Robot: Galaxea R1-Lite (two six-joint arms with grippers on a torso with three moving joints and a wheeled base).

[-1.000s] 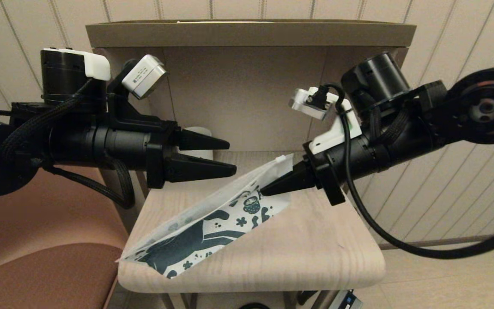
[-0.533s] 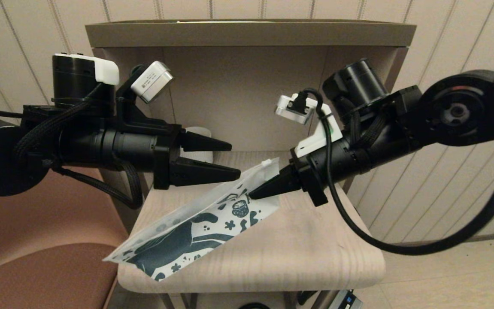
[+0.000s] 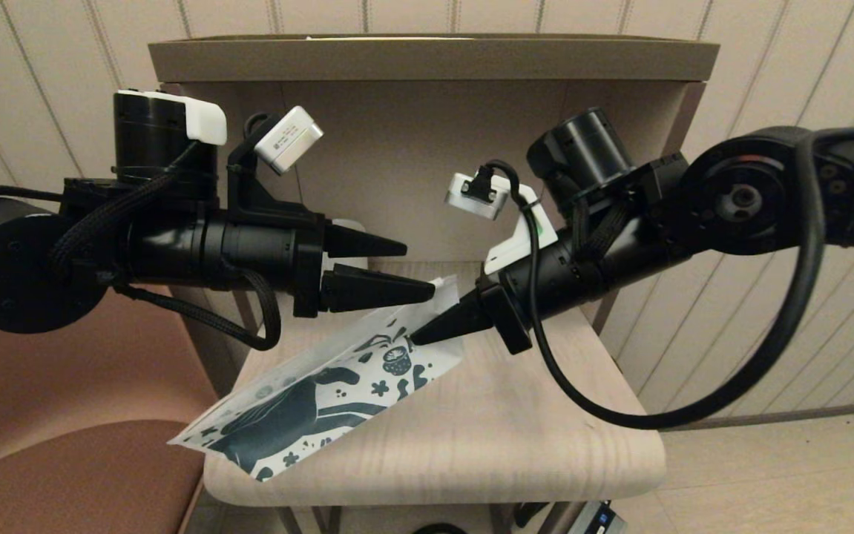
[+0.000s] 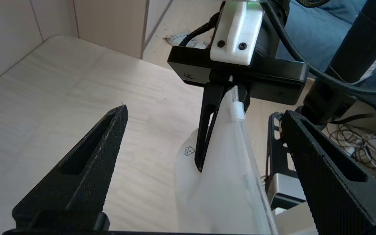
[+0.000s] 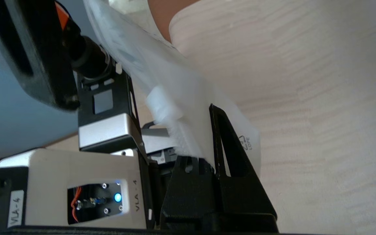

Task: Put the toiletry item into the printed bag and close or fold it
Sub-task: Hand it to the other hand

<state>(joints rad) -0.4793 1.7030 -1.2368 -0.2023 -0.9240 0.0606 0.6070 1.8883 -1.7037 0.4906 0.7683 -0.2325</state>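
The printed bag [image 3: 308,400] hangs slanted over the wooden table [image 3: 516,437], its teal-printed low end past the table's left front edge. My right gripper [image 3: 415,340] is shut on the bag's raised end, just below the white zip slider [image 3: 445,285]. The left wrist view shows those fingers [image 4: 204,143] pinching the bag [image 4: 227,189] under the slider [image 4: 238,111]. My left gripper [image 3: 419,268] is open, facing the slider, its lower fingertip right beside it; nothing is between its fingers. The toiletry item is out of view.
A white ribbed mug [image 3: 349,262] stands at the back of the table, behind my left gripper. A brown shelf top [image 3: 434,59] and its back panel close off the rear. A brown padded seat [image 3: 63,475] lies to the left, below the table.
My right gripper has carried the bag's raised end leftwards, and the low end has slid further off the table's left edge. My left gripper has moved right, up to the slider.
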